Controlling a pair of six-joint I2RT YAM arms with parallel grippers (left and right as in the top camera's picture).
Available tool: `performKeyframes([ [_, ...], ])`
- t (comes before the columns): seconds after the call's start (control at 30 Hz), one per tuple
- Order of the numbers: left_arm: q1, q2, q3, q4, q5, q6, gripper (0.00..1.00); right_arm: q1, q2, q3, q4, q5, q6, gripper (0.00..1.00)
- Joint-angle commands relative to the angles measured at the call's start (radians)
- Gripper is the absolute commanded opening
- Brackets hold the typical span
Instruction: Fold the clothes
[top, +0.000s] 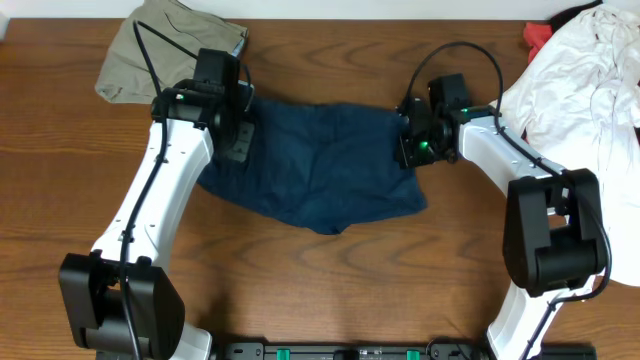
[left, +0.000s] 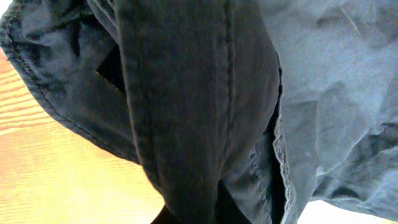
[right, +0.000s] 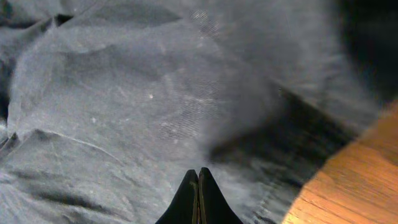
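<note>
the left end effector (top: 238, 145) was clenched on the shorts (top: 320, 170). in its wrist view a thick, seamed band of the dark blue cloth ran straight down between the dark fingers (left: 161, 219) and filled most of the picture. looser, paler folds hung to the right of that band, and a stitched hem curved away to its left. past that hem lay the bare wood of the desk (top: 330, 290).

the right end effector (right: 199, 174) was clenched too, its two black fingers pressed flat together with no cloth showing between them. the tips sat low over wrinkled blue cloth; whether they touched it could not be told. just to the right of those fingers the shorts ended and the wood showed.

seen from above, the shorts were stretched between the two end effectors, their left end lifted and bunched in the left one. the left one was at the cloth's left edge and the right one at its right edge.

farther back and to the left of the left end effector lay a crumpled khaki garment (top: 165, 50), partly hidden behind that arm. farther back and to the right of the right end effector a white garment (top: 585, 85) was heaped at the desk's corner, just beside that arm. a bit of red cloth (top: 537, 38) showed at its far left edge.
</note>
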Motion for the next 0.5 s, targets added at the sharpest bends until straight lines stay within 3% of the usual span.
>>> performKeyframes([
  [0.0, -0.003, -0.023, 0.067, -0.021, 0.013, -0.031, 0.06, 0.002, 0.052, -0.006, -0.004, 0.0, -0.019, 0.01],
  [0.3, -0.005, -0.023, 0.267, -0.151, 0.014, -0.031, 0.06, -0.003, 0.089, -0.006, -0.014, 0.0, -0.02, 0.01],
  [0.47, -0.035, -0.022, 0.294, -0.158, 0.154, -0.031, 0.06, -0.002, 0.102, -0.006, -0.014, 0.0, -0.02, 0.01],
])
